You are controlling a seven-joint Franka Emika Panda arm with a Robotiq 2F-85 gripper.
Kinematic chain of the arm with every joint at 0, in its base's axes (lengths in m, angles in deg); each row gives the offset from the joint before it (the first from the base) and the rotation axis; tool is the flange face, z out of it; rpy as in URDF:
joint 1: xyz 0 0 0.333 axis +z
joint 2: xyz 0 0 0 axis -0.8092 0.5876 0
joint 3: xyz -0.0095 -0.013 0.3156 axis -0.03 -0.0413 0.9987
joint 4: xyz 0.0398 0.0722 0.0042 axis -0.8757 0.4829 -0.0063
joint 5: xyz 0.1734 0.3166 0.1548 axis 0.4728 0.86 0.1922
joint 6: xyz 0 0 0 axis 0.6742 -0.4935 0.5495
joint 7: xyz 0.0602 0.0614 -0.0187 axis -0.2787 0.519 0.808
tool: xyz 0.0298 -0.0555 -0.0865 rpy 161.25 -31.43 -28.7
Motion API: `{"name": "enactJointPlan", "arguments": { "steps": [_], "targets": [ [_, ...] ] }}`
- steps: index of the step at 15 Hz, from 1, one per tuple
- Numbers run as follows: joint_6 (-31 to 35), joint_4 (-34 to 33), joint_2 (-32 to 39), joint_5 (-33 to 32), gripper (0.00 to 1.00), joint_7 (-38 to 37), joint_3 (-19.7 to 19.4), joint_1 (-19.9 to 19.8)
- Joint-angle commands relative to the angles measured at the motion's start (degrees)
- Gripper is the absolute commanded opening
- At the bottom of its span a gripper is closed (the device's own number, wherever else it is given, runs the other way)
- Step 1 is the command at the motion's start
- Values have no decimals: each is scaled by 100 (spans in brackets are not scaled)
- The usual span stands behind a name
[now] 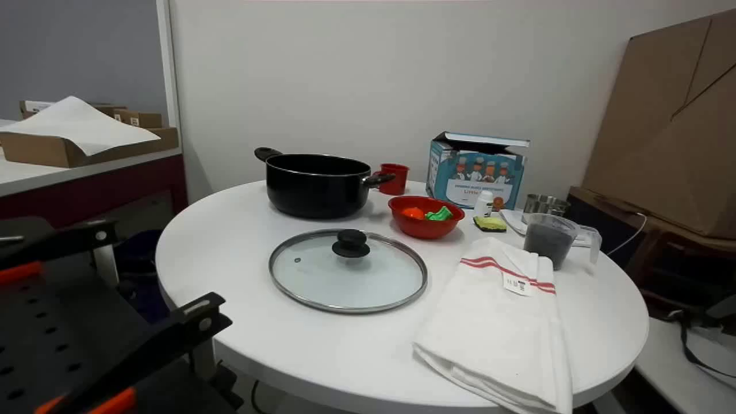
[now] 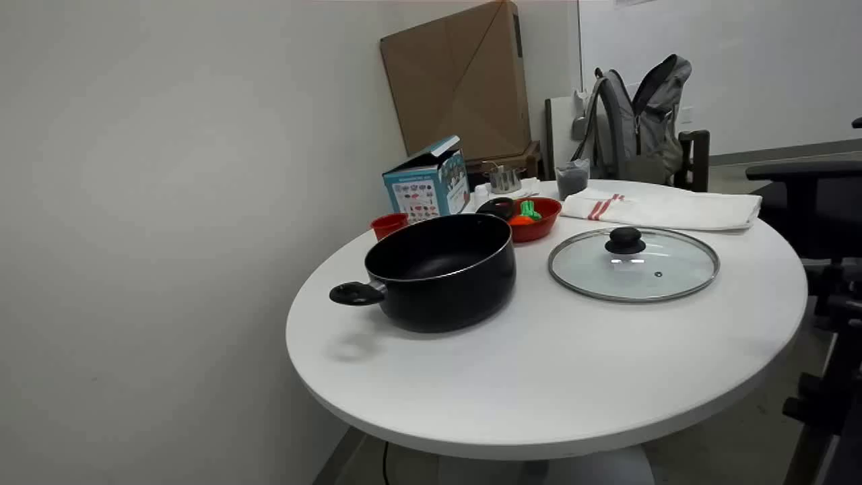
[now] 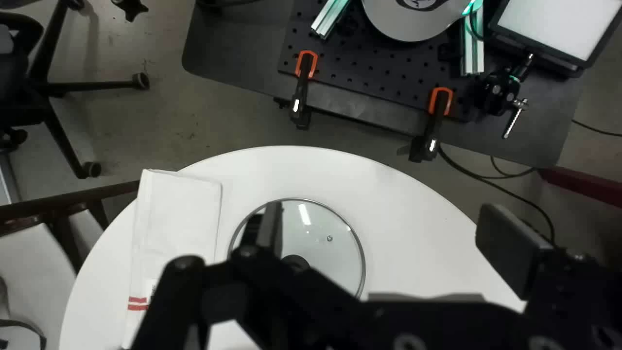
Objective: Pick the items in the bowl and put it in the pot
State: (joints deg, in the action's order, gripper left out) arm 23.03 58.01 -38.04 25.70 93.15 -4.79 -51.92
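Observation:
The shallow red bowl [image 1: 425,227] stands on the white round table in both exterior views [image 2: 539,231]. In it lie an orange item [image 1: 413,213] and a bright green item [image 1: 440,214]. Both items also show in an exterior view, orange [image 2: 520,220] and green [image 2: 530,211]. The black pot [image 1: 318,195] stands beside the bowl, uncovered; its visible inside looks empty [image 2: 451,296]. My gripper [image 3: 388,233] shows only in the wrist view. Its fingers are wide apart with nothing between them, above the table. Bowl and pot are out of the wrist view.
The glass lid [image 1: 310,276] lies flat in front of pot and bowl. A folded white towel [image 1: 500,328] lies beside it. A red cup [image 1: 394,179], blue box [image 1: 471,178], sponge [image 1: 490,223] and measuring cup [image 1: 549,241] stand around the bowl. A wall is behind.

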Motion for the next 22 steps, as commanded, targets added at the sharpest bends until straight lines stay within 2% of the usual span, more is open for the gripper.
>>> {"name": "enactJointPlan", "arguments": {
  "steps": [1, 8, 11, 12, 17, 19, 22],
  "targets": [
    [-17, -12, 8, -39, 100, -56, -80, 110],
    [-16, -12, 8, -39, 100, -56, -80, 110],
    [-8, 31, -179, -406, 100, -12, -75, 47],
    [297, 66, -272, -513, 100, -328, -86, -80],
    [1388, -59, -68, -965, 100, -708, -496, -482],
    [1995, -164, 264, -1109, 100, -726, -739, -696],
    [2871, -546, 1309, -1187, 100, -611, -1091, -934]
  ]
}}
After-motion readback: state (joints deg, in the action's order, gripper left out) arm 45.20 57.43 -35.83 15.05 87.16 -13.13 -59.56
